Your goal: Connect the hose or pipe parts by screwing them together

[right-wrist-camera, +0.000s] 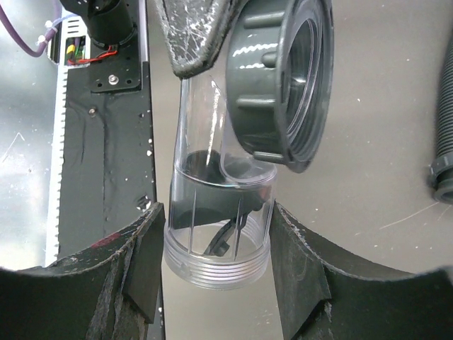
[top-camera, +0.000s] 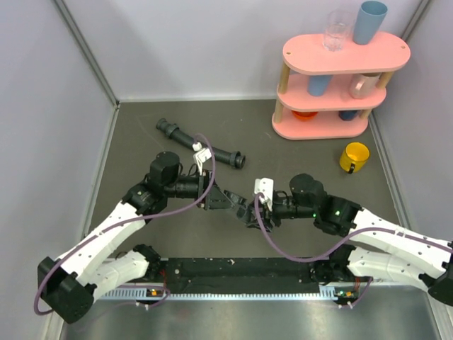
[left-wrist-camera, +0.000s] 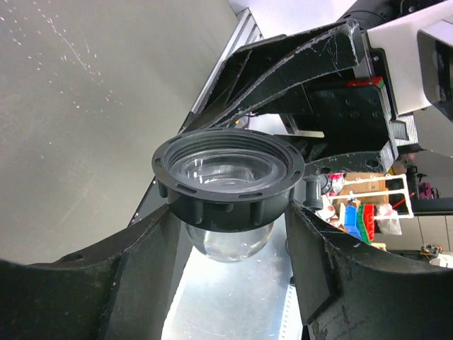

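Note:
A clear elbow fitting (right-wrist-camera: pixel 216 241) with a dark-grey ring nut (right-wrist-camera: pixel 279 78) hangs above the table between both arms. My right gripper (right-wrist-camera: pixel 216 262) is shut on the fitting's clear threaded end, pads pressing on both sides. My left gripper (left-wrist-camera: pixel 226 234) has its fingers still part open at the ring nut (left-wrist-camera: pixel 228 180), with the clear bend (left-wrist-camera: pixel 226 244) hanging below it. From above, the two grippers meet at mid-table around the fitting (top-camera: pixel 244 207). The black ribbed hose (top-camera: pixel 202 145) lies loose on the table behind them; its cuff (right-wrist-camera: pixel 444 134) shows at the right wrist view's edge.
A pink three-tier rack (top-camera: pixel 340 85) holding cups and a glass stands at the back right. A yellow mug (top-camera: pixel 354 156) sits on the table in front of it. Grey walls close in the left, back and right sides. A black rail (top-camera: pixel 241 269) runs along the near edge.

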